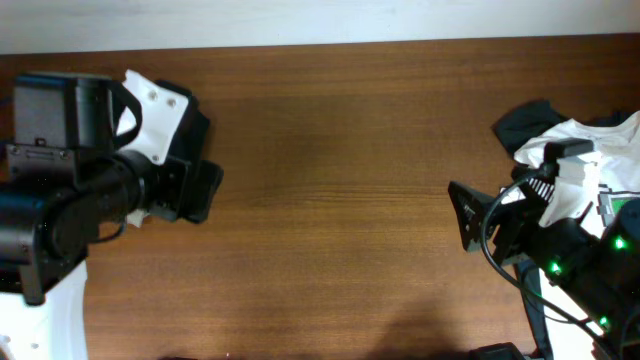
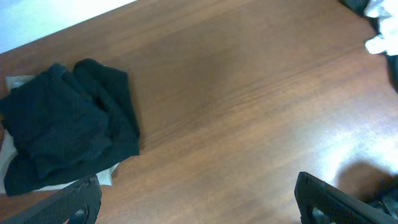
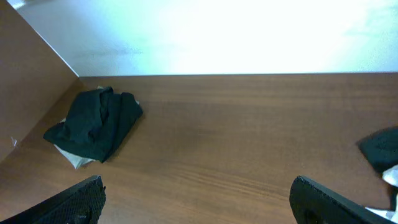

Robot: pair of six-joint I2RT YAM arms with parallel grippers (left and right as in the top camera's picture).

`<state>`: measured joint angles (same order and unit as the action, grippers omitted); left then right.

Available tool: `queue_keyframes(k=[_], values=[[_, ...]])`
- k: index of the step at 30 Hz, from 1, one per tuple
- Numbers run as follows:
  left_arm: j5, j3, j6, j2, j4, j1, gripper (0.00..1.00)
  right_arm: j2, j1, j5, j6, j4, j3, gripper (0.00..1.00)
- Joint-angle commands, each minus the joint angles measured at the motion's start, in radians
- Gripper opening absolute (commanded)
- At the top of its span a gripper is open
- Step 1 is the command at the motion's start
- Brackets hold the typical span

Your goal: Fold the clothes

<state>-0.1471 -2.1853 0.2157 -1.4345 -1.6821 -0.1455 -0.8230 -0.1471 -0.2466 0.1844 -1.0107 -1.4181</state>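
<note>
Wide-spread fingers (image 2: 320, 199) of the left gripper (image 2: 199, 208) hold nothing above the brown table (image 2: 236, 93); ahead to its left a crumpled black T-shirt (image 2: 68, 130) lies on a pale garment (image 2: 107, 177); the right gripper (image 3: 199, 205) is equally wide and empty; behind it, by its arm in the overhead view, sits a heap of black and white clothes (image 1: 575, 140).

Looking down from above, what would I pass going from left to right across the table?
left gripper → bare stretch of wooden table → right gripper → clothes, dark and white, heaped at the right edge
</note>
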Motion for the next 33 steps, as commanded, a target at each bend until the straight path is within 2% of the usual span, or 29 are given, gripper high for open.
queue_keyframes(k=[1, 7, 9, 11, 13, 16, 19, 20, 22, 33], values=[[0.04, 0.091, -0.024, 0.009, -0.002, -0.005, 0.99, -0.009, 0.003, 0.023, -0.005, 0.003, -0.003, 0.99], [0.04, 0.103, -0.024, 0.009, -0.003, -0.005, 0.99, -0.007, 0.004, 0.023, -0.005, -0.015, 0.002, 0.98], [0.04, 0.103, -0.024, 0.009, -0.003, -0.005, 0.99, 0.049, 0.052, 0.154, -0.058, 0.013, 0.064, 0.99], [0.04, 0.103, -0.024, 0.009, -0.003, -0.005, 0.99, 0.148, 0.127, 0.196, -0.08, 0.157, 0.235, 0.99], [0.04, 0.103, -0.024, 0.009, -0.003, -0.005, 0.99, 0.322, 0.205, 0.192, -0.08, 0.33, 0.559, 0.99], [0.04, 0.103, -0.024, 0.009, -0.003, -0.005, 0.99, 0.576, 0.214, 0.149, -0.08, 0.42, 0.933, 0.99], [0.04, 0.103, -0.024, 0.009, -0.003, -0.005, 0.99, 0.797, 0.214, 0.111, -0.072, 0.532, 1.213, 0.99], [0.04, 0.103, -0.024, 0.009, -0.003, -0.005, 0.99, 0.82, 0.214, 0.093, -0.072, 0.574, 1.272, 0.99], [0.04, 0.103, -0.024, 0.009, -0.003, -0.005, 0.99, 0.819, 0.214, 0.102, -0.073, 0.639, 1.306, 0.99], [0.04, 0.103, -0.024, 0.009, -0.002, -0.005, 0.99, 0.818, 0.215, 0.1, -0.072, 0.64, 1.307, 0.99]])
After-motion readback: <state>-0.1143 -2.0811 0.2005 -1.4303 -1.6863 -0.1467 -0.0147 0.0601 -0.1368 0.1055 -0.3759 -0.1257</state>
